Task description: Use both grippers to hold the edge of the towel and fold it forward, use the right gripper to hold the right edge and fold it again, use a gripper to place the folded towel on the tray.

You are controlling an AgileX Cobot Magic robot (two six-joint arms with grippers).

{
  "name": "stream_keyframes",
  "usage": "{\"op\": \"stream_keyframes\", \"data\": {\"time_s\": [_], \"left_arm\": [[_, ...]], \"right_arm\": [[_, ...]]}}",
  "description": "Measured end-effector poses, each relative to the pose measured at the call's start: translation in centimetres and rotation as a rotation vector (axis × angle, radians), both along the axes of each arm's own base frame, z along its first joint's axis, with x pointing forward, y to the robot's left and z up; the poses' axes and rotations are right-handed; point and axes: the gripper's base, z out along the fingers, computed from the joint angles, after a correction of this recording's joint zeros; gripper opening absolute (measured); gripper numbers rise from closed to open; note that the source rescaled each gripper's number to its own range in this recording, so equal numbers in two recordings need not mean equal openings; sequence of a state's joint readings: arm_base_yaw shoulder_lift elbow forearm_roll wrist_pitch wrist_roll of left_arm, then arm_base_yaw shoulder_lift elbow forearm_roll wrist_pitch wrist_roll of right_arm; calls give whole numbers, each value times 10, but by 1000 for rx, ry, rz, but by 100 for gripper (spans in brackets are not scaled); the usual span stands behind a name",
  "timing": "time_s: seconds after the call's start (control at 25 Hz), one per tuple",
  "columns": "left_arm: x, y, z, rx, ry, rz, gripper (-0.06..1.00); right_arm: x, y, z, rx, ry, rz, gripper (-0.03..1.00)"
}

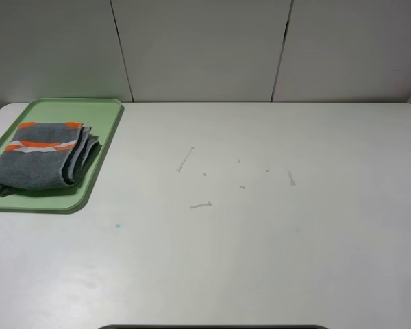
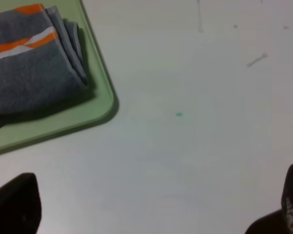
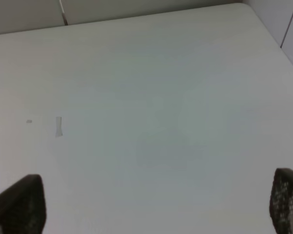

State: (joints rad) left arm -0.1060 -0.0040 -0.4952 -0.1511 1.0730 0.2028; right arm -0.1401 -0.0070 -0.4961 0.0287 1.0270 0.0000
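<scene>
- Looking down from the high exterior camera, a large pale green plastic tray with rounded corners and a low raised rim sits at the far left of a wide white table. A dark grey terry towel with orange patches and a white stripe lies folded on the tray, just inside the rim, its layered folded edges facing the table's middle and the orange patches toward the far end of the tray. A few small pale scuffs and bits of tape residue dot the middle of the table. Neither arm shows in this view.
- Seen from the left wrist camera, the left gripper hangs over bare table near the tray's rounded corner, touching nothing. Its two black fingertips stand spread wide at opposite edges of the picture with nothing between them. The folded towel rests on the tray, its stacked layers just beside the rim, apart from the gripper. A small green speck marks the table nearby.
- Seen from the right wrist camera, the right gripper is likewise spread wide and holds nothing, its dark textured fingertips at the picture's two lower corners. Below it is only white table, with a small pale tape mark. Towel and tray are out of this view.
</scene>
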Motion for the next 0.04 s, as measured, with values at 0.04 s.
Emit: {"op": "stream_keyframes", "data": {"time_s": [0.04], "left_arm": [[0,0,0,0,0,0,100]], "right_arm": [[0,0,0,0,0,0,100]]}}
